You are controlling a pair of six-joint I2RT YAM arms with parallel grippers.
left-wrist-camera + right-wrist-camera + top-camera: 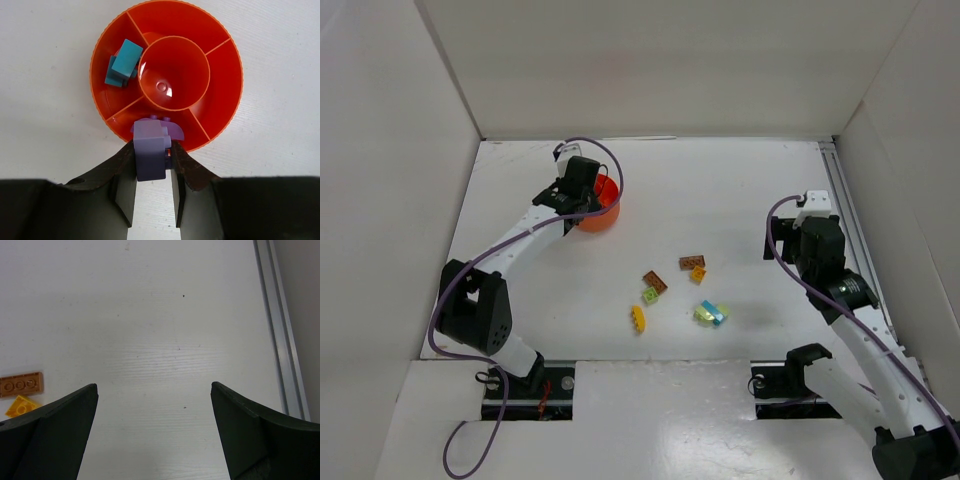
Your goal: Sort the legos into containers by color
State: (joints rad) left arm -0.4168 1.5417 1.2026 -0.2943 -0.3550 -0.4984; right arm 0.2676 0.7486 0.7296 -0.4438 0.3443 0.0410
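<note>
Left jaws clamp a small purple plastic brick (pixel 150 150), upright, just over the nearest compartment of the round orange-red divided dish (pixel 226 75); right jaws gape apart, empty.

The round orange-red dish (pixel 225 60) sits upper left in the top view. Cyan bricks (pixel 122 64) lie in its left compartment, and a purple brick (pixel 150 150) stands upright over its lower rim. Brown bricks (pixel 692 262), an orange brick (pixel 698 274), a lime brick (pixel 649 295), a yellow brick (pixel 639 318), a pale-yellow brick (pixel 705 313) and a loose cyan brick (pixel 719 314) lie scattered mid-frame.
</note>
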